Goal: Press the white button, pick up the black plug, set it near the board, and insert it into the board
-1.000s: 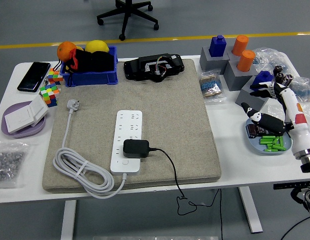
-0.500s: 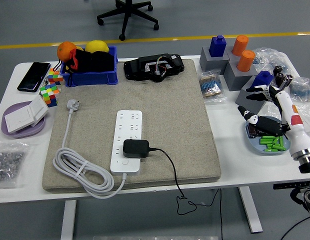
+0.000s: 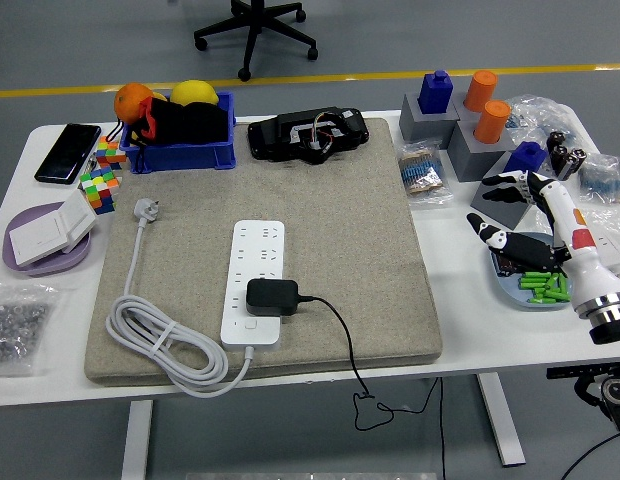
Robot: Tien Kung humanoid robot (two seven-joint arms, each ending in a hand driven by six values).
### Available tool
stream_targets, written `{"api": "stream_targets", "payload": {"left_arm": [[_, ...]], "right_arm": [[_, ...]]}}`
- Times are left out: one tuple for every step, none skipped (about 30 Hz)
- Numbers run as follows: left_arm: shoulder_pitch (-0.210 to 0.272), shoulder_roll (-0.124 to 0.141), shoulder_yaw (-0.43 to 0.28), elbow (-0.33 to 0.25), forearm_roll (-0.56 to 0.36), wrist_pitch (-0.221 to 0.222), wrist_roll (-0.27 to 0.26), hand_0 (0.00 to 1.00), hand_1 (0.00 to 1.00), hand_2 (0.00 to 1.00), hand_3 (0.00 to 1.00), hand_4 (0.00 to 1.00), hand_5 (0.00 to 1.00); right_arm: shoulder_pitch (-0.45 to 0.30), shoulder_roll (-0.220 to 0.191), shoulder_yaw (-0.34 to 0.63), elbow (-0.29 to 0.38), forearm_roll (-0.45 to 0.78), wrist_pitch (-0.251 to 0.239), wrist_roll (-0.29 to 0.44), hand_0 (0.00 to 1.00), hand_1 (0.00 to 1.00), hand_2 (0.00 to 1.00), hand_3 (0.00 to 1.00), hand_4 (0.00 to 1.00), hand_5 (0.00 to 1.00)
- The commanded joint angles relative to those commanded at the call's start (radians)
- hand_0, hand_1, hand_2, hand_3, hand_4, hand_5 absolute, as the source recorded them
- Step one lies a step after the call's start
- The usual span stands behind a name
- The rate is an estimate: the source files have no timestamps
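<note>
Reaching in from the right edge, the right hand (image 3: 517, 212) hovers over the counter (image 3: 460, 330) beside a small blue dish of green pieces (image 3: 535, 290), its fingers (image 3: 482, 224) spread loose and holding nothing. No left hand is in view.

The power strip (image 3: 255, 270) lies lengthwise on the grey mat (image 3: 370, 260), well apart from the hand. The black plug (image 3: 272, 296) sits on the strip's near end, apparently already seated in a socket, its thin black cord (image 3: 340, 335) trailing off the mat's front and down over the counter's near edge. The white button (image 3: 250, 324) sits just in front of the plug, close enough that the two nearly touch.

That closeness looks like the main hazard. A broad fingertip aimed at the button may land on the plug body instead, or push both at once. The strip rests loose on the mat, so an off-centre press could skid or tip it. Lifting the plug may drag the strip up with it if the prongs grip tightly. The hanging cord could snag on the counter's edge and tug the plug askew. The coiled white cable (image 3: 160, 345) by the strip's near left side could also catch the fingers on a low approach.
</note>
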Motion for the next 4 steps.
{"api": "stream_targets", "payload": {"left_arm": [[-0.001, 0.000, -0.003, 0.000, 0.002, 0.000, 0.002, 0.650, 0.640, 0.634, 0.676, 0.525, 0.093], [-0.002, -0.001, -0.002, 0.000, 0.000, 0.001, 0.002, 0.650, 0.640, 0.634, 0.676, 0.525, 0.093], [-0.004, 0.000, -0.001, 0.000, -0.005, 0.002, 0.002, 0.650, 0.640, 0.634, 0.676, 0.525, 0.093], [-0.006, 0.000, 0.003, 0.000, -0.013, 0.004, 0.001, 0.650, 0.640, 0.634, 0.676, 0.525, 0.093]], "right_arm": [[0.003, -0.002, -0.002, 0.000, 0.000, 0.000, 0.000, 0.663, 0.592, 0.540, 0.628, 0.822, 0.225], [0.004, -0.005, -0.004, 0.000, 0.000, 0.000, 0.000, 0.663, 0.592, 0.540, 0.628, 0.822, 0.225], [0.005, -0.007, -0.005, 0.001, 0.000, 0.000, 0.000, 0.663, 0.592, 0.540, 0.628, 0.822, 0.225], [0.006, -0.010, -0.007, 0.001, 0.001, 0.001, -0.001, 0.663, 0.592, 0.540, 0.628, 0.822, 0.225]]}}
